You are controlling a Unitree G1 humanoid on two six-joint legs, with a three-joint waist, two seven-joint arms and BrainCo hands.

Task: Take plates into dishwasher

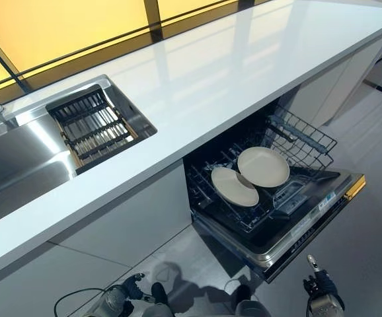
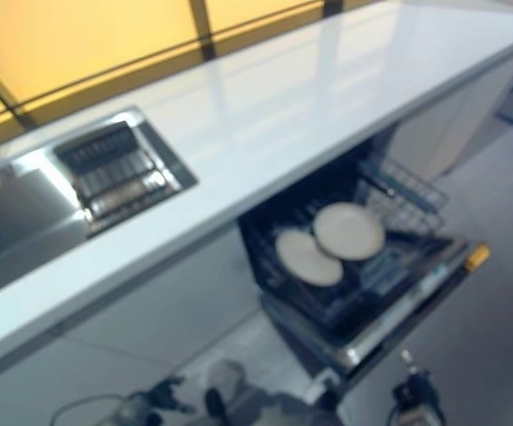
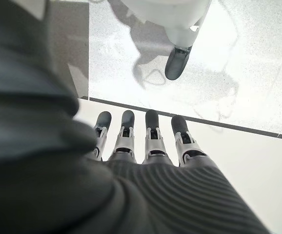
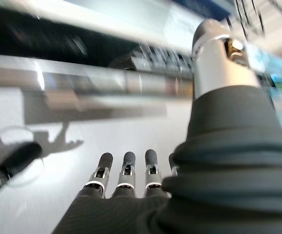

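Two plates (image 1: 234, 187) (image 1: 263, 166) lie overlapping in the open dishwasher's lower rack (image 1: 306, 140), under the bare countertop (image 1: 197, 86).

Left hand (image 1: 133, 288): I saw the whole of it near the head view's bottom edge, too small to read there.
Right hand (image 1: 321, 286): whole too, only its forearm cut off by the bottom edge.
Dishwasher (image 1: 290, 228): its back half sat hidden under the bench (image 1: 197, 86).
Plates (image 1: 262, 166): the nearer one's edge was covered where the two overlapped.
Sink (image 1: 19, 165): cut off at the left edge.
Right wrist view: I couldn't make out the rack, it was smeared.
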